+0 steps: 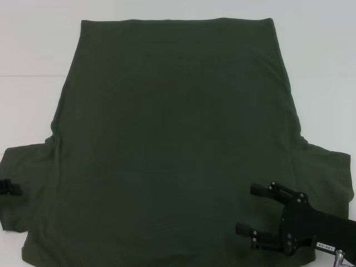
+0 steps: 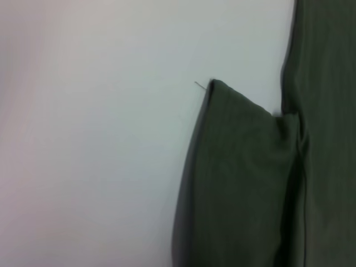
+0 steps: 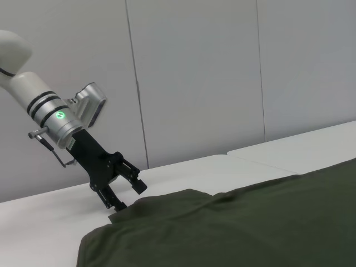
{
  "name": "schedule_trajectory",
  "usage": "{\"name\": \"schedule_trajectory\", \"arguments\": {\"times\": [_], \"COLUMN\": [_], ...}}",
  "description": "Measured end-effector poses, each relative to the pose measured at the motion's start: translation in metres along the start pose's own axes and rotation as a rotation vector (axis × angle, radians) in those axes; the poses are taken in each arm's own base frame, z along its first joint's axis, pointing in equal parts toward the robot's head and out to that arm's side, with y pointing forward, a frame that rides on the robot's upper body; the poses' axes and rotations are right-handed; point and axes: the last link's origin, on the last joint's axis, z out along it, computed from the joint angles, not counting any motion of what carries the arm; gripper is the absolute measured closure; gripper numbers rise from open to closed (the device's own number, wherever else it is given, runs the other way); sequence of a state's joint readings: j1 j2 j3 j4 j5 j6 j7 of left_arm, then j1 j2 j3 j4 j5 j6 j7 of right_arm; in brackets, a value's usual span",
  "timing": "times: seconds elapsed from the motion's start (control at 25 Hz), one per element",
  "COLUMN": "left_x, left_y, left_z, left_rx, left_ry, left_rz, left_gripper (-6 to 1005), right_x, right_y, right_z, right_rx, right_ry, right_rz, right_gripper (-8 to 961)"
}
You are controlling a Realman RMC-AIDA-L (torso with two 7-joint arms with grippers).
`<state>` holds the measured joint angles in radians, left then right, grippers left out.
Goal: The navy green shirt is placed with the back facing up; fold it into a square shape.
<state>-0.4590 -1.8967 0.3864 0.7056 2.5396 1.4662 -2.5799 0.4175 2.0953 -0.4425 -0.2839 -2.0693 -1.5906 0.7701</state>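
- Head view: shirt [image 1: 178,144] lies flat, back up, on the tabletop [image 1: 33,67], unfolded.
- Right pincer [image 1: 257,210] hovers, fingers apart, over the near right part of the shirt.
- Left pincer [image 3: 123,194], fingers apart, sits at the left sleeve edge.
- Judged step: reaching for the first grasp; next, close the left one on the cloth.

White arm [image 3: 22,83], green light, black two-fingered tool [image 3: 123,192].

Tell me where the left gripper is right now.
The left gripper is at the outer edge of the navy green shirt's left sleeve, low at the head view's left edge, fingers open over the sleeve hem on the white table.
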Motion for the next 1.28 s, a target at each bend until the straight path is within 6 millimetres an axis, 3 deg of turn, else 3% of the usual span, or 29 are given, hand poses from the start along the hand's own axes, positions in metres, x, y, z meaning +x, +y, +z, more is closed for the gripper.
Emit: {"name": "schedule_trajectory", "arguments": {"times": [0.72,1.0,1.28], "left_x": [0.007,0.010,0.014], "left_y": [0.016,0.025,0.036], "left_z": [0.009,0.015,0.017], "left_rx": [-0.014,0.041,0.086], "left_ry": [-0.011,-0.054,-0.057], "left_rz": [0.032,0.129,0.203], "left_gripper": [144,155,413], "right_x": [0.000,-0.001,-0.001], "right_y": [0.000,0.001,0.002], "right_z": [0.000,-0.001,-0.001], "right_rx": [-0.001,-0.006,-0.006], "right_ry": [-0.001,-0.010,-0.011], "right_rz": [0.000,0.001,0.002], "right_gripper": [8,8,8]}}
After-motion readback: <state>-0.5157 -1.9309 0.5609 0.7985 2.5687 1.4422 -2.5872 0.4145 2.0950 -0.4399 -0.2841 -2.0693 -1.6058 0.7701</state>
